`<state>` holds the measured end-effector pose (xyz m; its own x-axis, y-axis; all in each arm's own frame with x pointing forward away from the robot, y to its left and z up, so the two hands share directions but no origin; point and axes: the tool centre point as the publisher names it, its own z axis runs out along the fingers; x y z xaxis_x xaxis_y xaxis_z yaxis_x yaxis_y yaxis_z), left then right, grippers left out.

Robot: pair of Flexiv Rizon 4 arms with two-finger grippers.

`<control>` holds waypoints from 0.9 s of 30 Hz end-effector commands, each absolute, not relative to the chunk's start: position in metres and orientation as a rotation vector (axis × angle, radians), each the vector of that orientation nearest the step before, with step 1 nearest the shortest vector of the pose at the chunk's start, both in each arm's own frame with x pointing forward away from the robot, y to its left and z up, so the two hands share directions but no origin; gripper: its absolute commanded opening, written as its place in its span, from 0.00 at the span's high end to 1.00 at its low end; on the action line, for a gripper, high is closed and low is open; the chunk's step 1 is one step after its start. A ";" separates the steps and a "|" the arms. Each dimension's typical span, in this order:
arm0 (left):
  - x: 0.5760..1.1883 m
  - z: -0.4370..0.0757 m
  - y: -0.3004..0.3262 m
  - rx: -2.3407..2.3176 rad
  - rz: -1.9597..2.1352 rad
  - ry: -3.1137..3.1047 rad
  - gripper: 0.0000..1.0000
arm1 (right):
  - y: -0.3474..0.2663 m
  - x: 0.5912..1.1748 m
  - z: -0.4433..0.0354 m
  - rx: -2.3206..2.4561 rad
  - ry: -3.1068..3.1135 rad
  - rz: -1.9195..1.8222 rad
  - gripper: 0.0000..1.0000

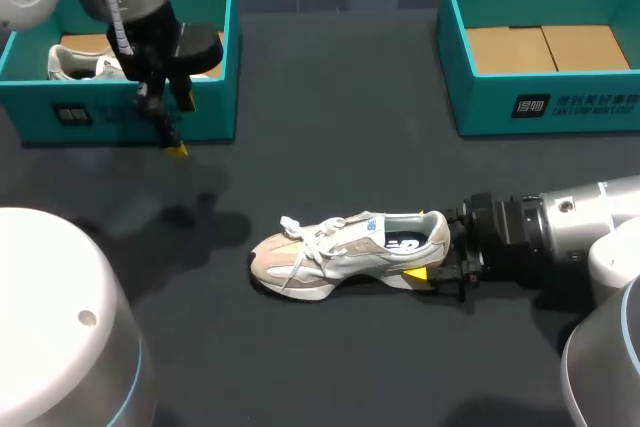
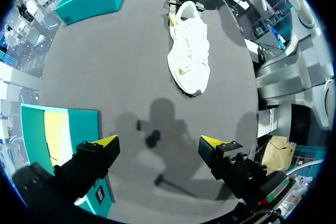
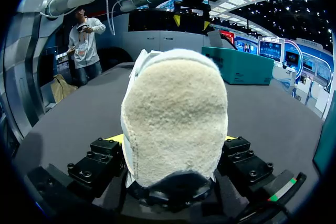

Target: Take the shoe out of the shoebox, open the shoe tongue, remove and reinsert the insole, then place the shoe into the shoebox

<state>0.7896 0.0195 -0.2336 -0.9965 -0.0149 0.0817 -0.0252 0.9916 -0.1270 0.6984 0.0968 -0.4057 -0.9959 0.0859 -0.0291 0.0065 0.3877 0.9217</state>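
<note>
A dark grey, matte counter is laid flat beneath everything. Soft, blurred shadows are cast on it just beneath the left hand, and in that hand's wrist view they are seen just ahead of it. Beside the right hand the surface is more evenly lit, and a paler sheen is shown ahead of that hand.

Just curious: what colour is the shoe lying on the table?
The shoe is white and beige; head view.
</note>
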 end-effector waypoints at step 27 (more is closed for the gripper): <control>0.719 -0.229 -0.031 0.813 0.040 -2.926 0.00 | 0.097 0.697 -0.405 0.088 2.557 1.692 1.00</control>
<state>0.7175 -0.0123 -0.2264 -0.8791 -0.4572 0.1346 -0.4679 0.8816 -0.0622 0.6984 0.0967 -0.4057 -0.9959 0.0860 -0.0291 0.0066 0.3877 0.9217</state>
